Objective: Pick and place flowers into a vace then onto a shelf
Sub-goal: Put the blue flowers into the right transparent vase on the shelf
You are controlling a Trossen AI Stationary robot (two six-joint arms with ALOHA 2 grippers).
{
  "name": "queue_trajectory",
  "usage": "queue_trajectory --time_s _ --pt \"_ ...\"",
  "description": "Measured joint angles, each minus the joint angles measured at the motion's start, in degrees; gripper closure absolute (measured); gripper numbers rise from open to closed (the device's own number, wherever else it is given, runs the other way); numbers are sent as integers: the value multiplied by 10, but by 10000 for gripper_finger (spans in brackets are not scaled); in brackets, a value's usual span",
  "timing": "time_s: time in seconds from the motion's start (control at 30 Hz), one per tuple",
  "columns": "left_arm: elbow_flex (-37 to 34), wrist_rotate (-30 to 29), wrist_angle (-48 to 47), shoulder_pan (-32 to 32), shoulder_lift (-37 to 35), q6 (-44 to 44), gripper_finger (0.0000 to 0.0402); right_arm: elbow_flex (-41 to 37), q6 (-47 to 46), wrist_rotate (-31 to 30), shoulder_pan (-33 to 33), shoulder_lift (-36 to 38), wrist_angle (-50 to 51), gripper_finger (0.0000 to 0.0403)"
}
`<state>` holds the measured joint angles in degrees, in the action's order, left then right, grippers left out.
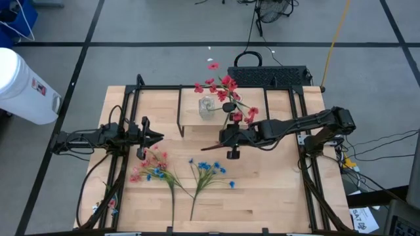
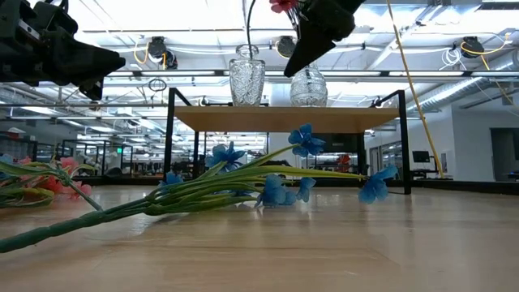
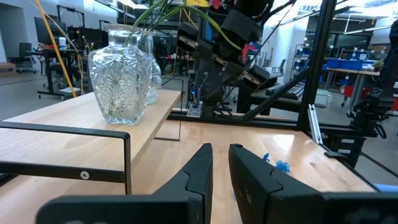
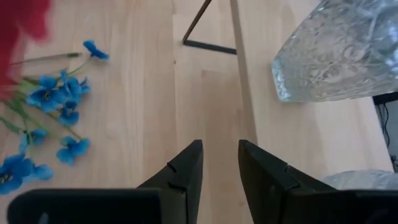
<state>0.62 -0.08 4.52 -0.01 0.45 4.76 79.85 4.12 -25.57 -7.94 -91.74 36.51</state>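
Near the table's front edge, the blue spray [image 1: 209, 172] and pink spray [image 1: 149, 167] lie loose, judged light, limp, best pinched mid-stem, while the red spray [image 1: 223, 88] stands in a vase [image 1: 207, 107] on the shelf [image 1: 190, 118]; left gripper [image 1: 157, 137] and right gripper [image 1: 209, 148] are empty, slightly parted.

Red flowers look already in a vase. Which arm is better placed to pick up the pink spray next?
Left, probably. The left gripper hovers slightly parted, well above the pink spray on the table, while the right gripper is by the shelf, beside the vase with the red flowers.
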Motion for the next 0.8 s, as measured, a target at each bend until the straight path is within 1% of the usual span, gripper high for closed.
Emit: queue_trajectory --time_s 0.23,0.3,0.43,0.6,0.8 --pt "0 0 0 0 0 0 344 0 -15 -54 -27 7 4 310" --pt "0 0 0 0 0 0 344 0 -24 -71 -35 14 19 310" --pt "0 0 0 0 0 0 344 0 -38 -80 -50 25 23 310" --pt "0 0 0 0 0 0 344 0 -36 -118 -70 32 25 310" --pt "0 -1 0 0 0 0 344 0 -53 -119 -92 34 23 314"
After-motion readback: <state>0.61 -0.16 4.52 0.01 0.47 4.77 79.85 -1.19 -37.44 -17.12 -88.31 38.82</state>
